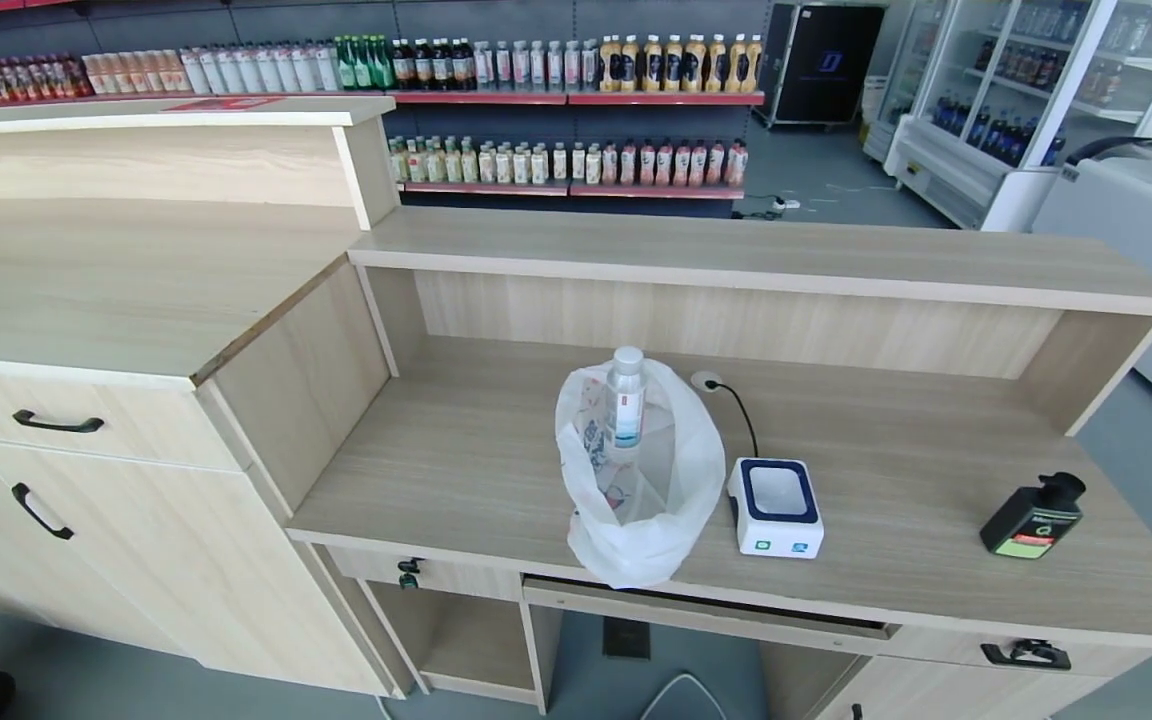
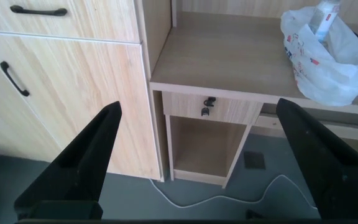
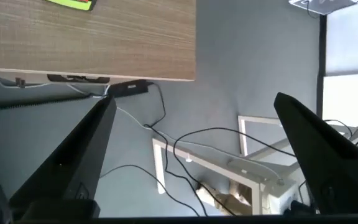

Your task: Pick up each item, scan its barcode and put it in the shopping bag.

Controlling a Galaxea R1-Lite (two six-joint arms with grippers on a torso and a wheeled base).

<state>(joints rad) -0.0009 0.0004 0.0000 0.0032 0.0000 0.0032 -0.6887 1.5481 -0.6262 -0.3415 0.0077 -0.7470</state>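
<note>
A: How do the tools stand?

B: The left tool [image 2: 197, 107] has its two black fingers spread wide, with nothing between them. The right tool [image 3: 194, 101] is also spread wide and holds nothing.

A: What lies ahead of them?

B: In front of the left tool is the light wooden bench [image 1: 456, 450], with its small keyed drawer [image 2: 229, 111]. Farther on, on the bench top, the white plastic shopping bag [image 1: 641, 490] stands open. A clear bottle with a white cap [image 1: 625, 400] stands upright inside it.

A: And toward the right tool?

B: Just beside the bag on that side sits the white barcode scanner [image 1: 774, 505]. Well apart, nearer the right tool, the black pump bottle [image 1: 1033, 517] rests on the bench. Beyond the right tool, black cables [image 3: 185, 149] lie on grey floor.
</note>
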